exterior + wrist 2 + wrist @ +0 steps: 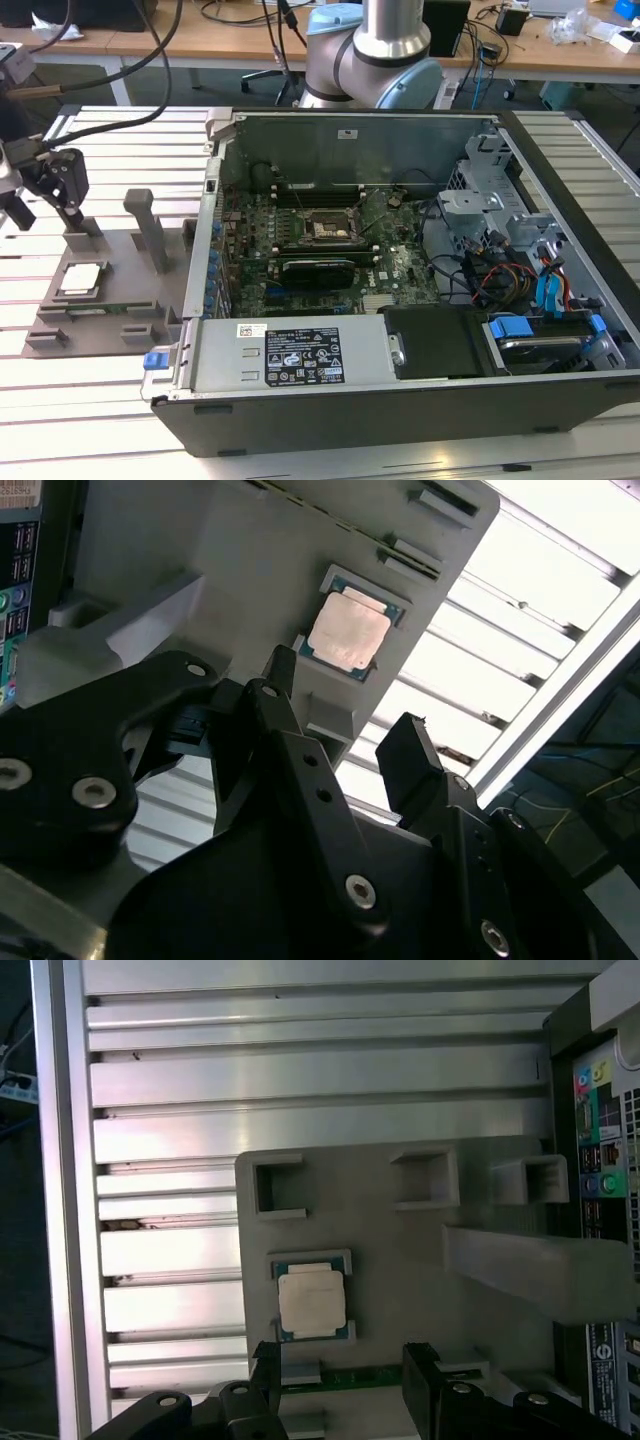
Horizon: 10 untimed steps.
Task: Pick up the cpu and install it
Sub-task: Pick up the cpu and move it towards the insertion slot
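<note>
While the claw (45, 212) hangs open over the far left part of the grey fixture tray (130, 300), at the exterior view's left, the cpu (80, 278) lies flat in a square recess of that tray, its silver-grey top facing up. Nothing sits between the two black fingers (280, 685), which stand well spread. In both wrist views the cpu (349, 636) (312, 1298) shows just past the fingertips, roughly in line with the gap between them and clear of both (no contact anywhere). In the exterior view the chip lies on the near side of the claw. An upright grey post (150, 230) rises from the tray to the exterior view's right of the chip. The tray rests on a ribbed aluminium worktop (90, 415). Just beside it, on the exterior view's right, an open computer case (400, 400) lies on its side, and the black-framed socket (322, 226) on its board sits well apart from the chip.
</note>
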Each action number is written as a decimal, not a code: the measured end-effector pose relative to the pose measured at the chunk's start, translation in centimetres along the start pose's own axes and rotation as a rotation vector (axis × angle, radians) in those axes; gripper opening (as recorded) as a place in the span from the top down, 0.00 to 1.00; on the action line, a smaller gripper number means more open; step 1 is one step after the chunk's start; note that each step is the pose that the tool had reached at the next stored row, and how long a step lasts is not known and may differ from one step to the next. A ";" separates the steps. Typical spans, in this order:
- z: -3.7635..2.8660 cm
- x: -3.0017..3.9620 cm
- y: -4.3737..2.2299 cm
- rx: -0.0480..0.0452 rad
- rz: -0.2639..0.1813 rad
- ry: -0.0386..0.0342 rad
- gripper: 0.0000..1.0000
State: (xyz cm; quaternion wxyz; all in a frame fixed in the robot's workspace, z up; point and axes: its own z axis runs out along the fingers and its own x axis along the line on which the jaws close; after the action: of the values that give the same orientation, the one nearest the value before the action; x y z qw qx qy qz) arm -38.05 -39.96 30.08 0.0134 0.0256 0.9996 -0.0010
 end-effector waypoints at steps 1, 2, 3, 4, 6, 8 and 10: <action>0.03 0.05 -0.01 0.0001 -0.008 -0.0001 0.40; 0.05 0.08 -0.01 0.0001 -0.011 0.0001 0.40; 0.05 0.08 -0.01 0.0002 -0.012 0.0003 0.40; 0.17 0.13 -0.01 0.0000 -0.016 0.0001 0.40; 0.46 0.16 -0.01 -0.0002 -0.021 0.0001 0.40; 0.58 0.18 -0.02 -0.0002 -0.023 0.0001 0.40; 0.64 0.20 -0.02 -0.0003 -0.024 0.0001 0.40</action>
State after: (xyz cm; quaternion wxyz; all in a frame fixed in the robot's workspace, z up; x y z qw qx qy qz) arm -38.23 -39.97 29.44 0.0133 0.0139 0.9998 -0.0011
